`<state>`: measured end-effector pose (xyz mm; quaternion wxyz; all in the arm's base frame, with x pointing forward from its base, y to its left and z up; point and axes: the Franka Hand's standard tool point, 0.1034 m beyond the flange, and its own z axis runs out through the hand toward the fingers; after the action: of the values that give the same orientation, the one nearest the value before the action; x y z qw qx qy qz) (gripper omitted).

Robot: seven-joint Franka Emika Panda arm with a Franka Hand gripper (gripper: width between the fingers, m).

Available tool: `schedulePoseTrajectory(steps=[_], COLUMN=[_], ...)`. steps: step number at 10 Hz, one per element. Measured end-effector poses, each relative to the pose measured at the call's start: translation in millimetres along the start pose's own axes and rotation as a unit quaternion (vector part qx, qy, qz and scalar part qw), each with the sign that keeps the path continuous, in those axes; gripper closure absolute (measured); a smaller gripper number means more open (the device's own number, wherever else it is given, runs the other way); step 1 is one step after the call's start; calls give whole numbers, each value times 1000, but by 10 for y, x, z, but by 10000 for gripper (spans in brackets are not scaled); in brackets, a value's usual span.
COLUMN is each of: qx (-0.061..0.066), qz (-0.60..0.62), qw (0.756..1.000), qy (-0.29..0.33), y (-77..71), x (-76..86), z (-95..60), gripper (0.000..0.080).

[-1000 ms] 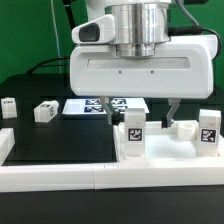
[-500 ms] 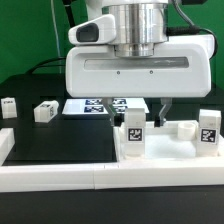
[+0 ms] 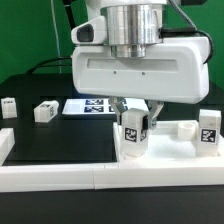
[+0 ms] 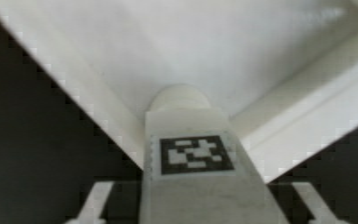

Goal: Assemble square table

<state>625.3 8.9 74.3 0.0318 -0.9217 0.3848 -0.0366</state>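
The white square table top point(image 3: 172, 148) lies at the exterior view's right, against the front wall. One tagged white leg point(image 3: 133, 133) stands upright on its near-left corner. My gripper point(image 3: 137, 112) is closed on this leg's top, with one finger on each side. In the wrist view the leg point(image 4: 197, 130) rises between my fingers point(image 4: 98, 205), with the gripper point(image 4: 202, 207) around it and the table top's point(image 4: 247, 50) rim behind. A second leg point(image 3: 208, 130) stands at the far right. Two more legs point(image 3: 44, 112) point(image 3: 8, 106) lie on the black mat at the left.
The long white border wall point(image 3: 60, 172) runs along the front. The marker board point(image 3: 92, 105) lies flat behind the gripper. A low white part point(image 3: 183, 128) sits on the table top between the two upright legs.
My gripper has closed, so its fingers now grip the upright leg instead of standing open around it.
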Motion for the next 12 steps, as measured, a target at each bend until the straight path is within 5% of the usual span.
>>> schedulePoseTrajectory(steps=[3,6,8,9,10,11,12], qx=[32,32,33,33,34,44,46], qz=[270,381,363,361,266,160,122], qw=[961,923,930,931,962,986,991], qy=[-41,-51,-50,-50,-41,-26,-22], y=[41,38,39,38,33,8,33], x=[42,34,34,32,34,23,-34], z=[3,10,12,12,10,1,-19], gripper=[510,509,508,278,278,177,158])
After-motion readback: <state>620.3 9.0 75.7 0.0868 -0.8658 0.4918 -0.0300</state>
